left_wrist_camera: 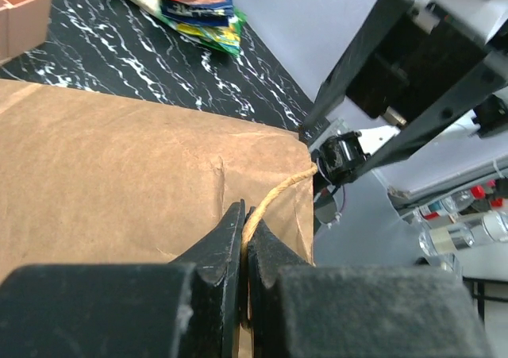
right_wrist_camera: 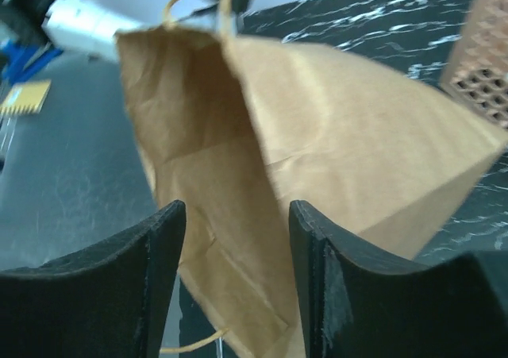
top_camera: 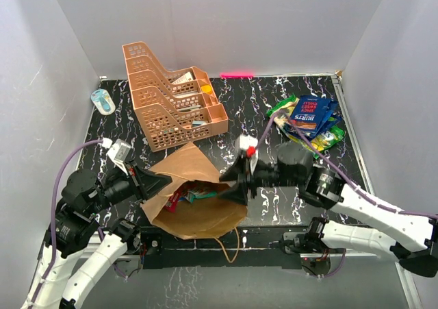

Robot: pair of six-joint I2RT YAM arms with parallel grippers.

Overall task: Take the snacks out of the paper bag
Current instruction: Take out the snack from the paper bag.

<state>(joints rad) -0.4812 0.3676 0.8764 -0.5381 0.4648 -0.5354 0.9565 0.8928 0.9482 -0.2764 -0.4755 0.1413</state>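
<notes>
Partway done, by the look of it. At left, the left gripper (left_wrist_camera: pixel 244 215) is clenched on the bag's twine handle (left_wrist_camera: pixel 274 195). The brown paper bag (top_camera: pixel 198 216) stands creased, mouth up, near the front of the table (top_camera: pixel 280 199), with a few colourful packets (top_camera: pixel 188 195) left inside. The right gripper (top_camera: pixel 233 186) hovers at its mouth, jaws apart, empty. At far right, a pile of snacks (top_camera: pixel 311 117), blue and green bags, already lies out.

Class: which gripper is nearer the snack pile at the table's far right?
Right. The right gripper is at the paper bag mouth, nearer the snack pile; the left gripper grips the twine handle.
</notes>
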